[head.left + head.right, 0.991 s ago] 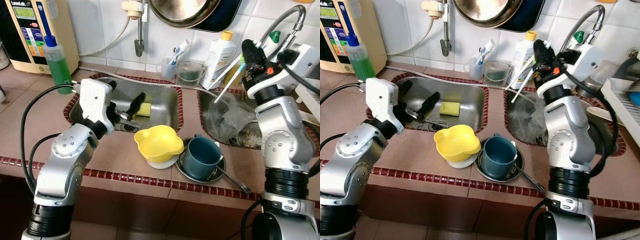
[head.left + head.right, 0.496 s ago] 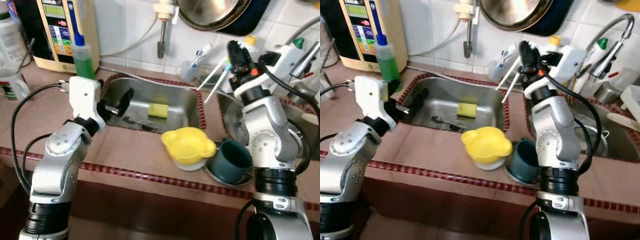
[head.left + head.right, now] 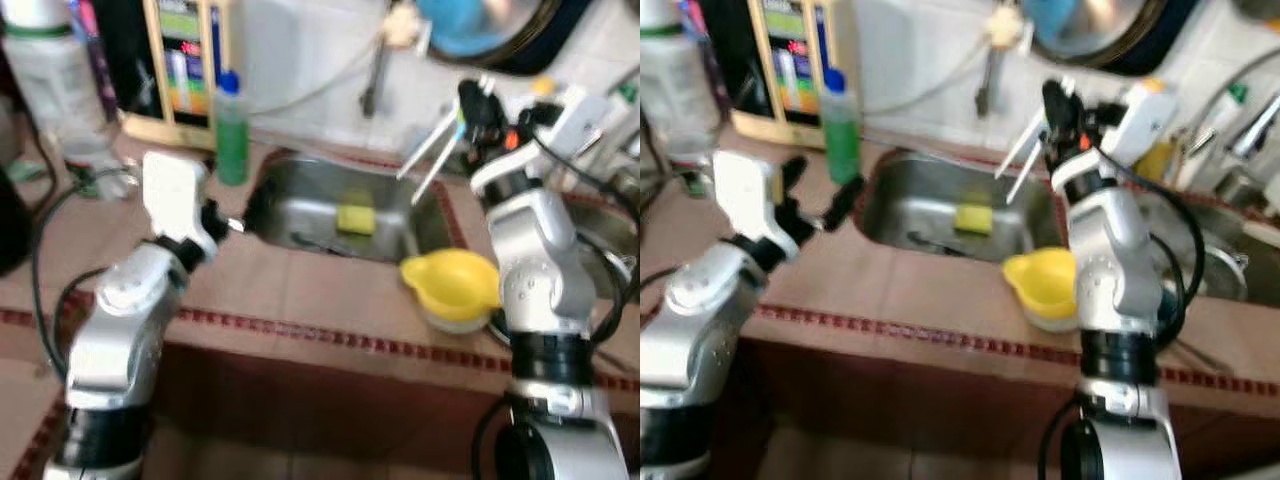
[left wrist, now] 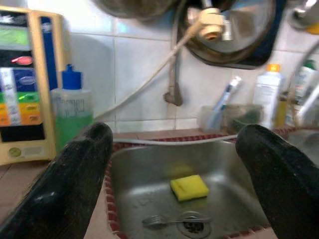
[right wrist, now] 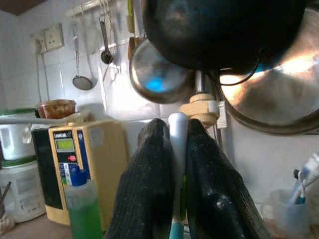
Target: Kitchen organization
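My right gripper (image 3: 472, 104) is raised above the sink's right rim, shut on two thin white-handled toothbrushes (image 3: 430, 160) that slant down and to the left. In the right wrist view the black fingers (image 5: 152, 164) pinch the white handle (image 5: 178, 144). My left gripper (image 3: 822, 188) is open at the left rim of the steel sink (image 3: 320, 190), holding nothing. The left wrist view looks between its spread fingers (image 4: 75, 179) into the basin. There a yellow sponge (image 4: 189, 186) and a fork (image 4: 172, 220) lie by the drain.
A yellow bowl (image 3: 455, 283) sits on the tiled counter in front of the sink's right end. A green soap bottle (image 3: 232, 130) and a beige water purifier (image 3: 185, 60) stand at the back left. Pans (image 3: 490, 30) hang above the tap (image 4: 173, 74). The head views are blurred.
The camera has swung left, so the whole scene slid right. My left gripper now sits at the sink's left rim rather than over the basin. The right gripper keeps the toothbrushes.
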Robot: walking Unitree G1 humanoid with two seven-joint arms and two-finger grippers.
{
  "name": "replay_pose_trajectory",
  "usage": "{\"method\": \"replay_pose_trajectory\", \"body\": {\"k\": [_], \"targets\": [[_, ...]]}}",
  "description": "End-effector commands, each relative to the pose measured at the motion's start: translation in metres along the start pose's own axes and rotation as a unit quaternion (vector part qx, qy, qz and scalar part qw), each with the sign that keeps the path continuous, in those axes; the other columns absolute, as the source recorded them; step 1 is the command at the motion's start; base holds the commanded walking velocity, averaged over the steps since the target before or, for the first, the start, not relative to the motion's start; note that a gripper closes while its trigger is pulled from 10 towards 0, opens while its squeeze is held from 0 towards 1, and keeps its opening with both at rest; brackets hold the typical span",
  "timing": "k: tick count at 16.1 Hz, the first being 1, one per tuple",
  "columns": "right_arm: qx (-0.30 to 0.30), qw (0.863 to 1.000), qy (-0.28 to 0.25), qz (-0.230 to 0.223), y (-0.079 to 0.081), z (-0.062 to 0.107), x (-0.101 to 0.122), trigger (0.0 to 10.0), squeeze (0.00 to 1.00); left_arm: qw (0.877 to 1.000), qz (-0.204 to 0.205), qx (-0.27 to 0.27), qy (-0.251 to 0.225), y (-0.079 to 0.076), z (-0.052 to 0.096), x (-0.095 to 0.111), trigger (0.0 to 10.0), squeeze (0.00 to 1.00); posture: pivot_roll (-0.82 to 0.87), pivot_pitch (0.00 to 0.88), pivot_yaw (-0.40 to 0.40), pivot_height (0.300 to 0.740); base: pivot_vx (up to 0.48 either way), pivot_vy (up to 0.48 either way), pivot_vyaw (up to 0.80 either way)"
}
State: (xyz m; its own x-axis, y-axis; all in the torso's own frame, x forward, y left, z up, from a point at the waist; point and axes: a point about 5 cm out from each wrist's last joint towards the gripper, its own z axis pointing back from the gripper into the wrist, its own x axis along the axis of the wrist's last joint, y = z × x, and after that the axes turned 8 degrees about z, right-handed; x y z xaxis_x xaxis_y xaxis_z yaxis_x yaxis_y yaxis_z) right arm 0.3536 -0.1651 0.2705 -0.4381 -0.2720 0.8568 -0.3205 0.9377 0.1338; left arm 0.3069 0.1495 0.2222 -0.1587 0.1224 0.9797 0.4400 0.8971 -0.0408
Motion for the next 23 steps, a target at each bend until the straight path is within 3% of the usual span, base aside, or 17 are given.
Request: {"method": "replay_pose_trajectory", "body": {"k": [1, 7, 12, 14, 23], "targets": [[-0.015, 1.000, -0.002, 0.013, -0.011, 0.002, 0.004, 10.0, 0.00, 1.000, -0.008, -0.029, -0.002, -0.010, -0.001, 0.001, 10.0, 0.00, 0.00, 0.000, -0.102, 0.740, 0.000, 0.000, 0.00], [-0.020, 1.000, 0.005, 0.018, -0.014, 0.003, -0.001, 10.0, 0.00, 0.998, -0.013, -0.059, -0.004, -0.017, 0.000, 0.002, 10.0, 0.00, 0.00, 0.000, -0.101, 0.740, 0.000, 0.000, 0.00], [-0.041, 0.998, 0.033, 0.034, -0.037, 0.005, -0.006, 10.0, 0.00, 0.994, -0.003, -0.109, 0.020, -0.033, 0.002, -0.003, 10.0, 0.00, 0.00, 0.000, -0.096, 0.740, 0.000, 0.000, 0.00], [-0.047, 0.997, 0.047, 0.049, -0.045, 0.004, -0.006, 10.0, 0.00, 0.991, 0.008, -0.119, 0.060, -0.042, 0.000, -0.007, 10.0, 0.00, 0.00, 0.003, -0.093, 0.740, 0.000, 0.000, 0.00], [-0.043, 0.995, 0.064, 0.063, -0.057, -0.005, 0.001, 10.0, 0.00, 0.981, 0.050, -0.162, 0.098, -0.069, 0.014, 0.006, 10.0, 0.00, -0.02, 0.172, -0.071, 0.740, 0.000, 0.000, 0.00]]}}
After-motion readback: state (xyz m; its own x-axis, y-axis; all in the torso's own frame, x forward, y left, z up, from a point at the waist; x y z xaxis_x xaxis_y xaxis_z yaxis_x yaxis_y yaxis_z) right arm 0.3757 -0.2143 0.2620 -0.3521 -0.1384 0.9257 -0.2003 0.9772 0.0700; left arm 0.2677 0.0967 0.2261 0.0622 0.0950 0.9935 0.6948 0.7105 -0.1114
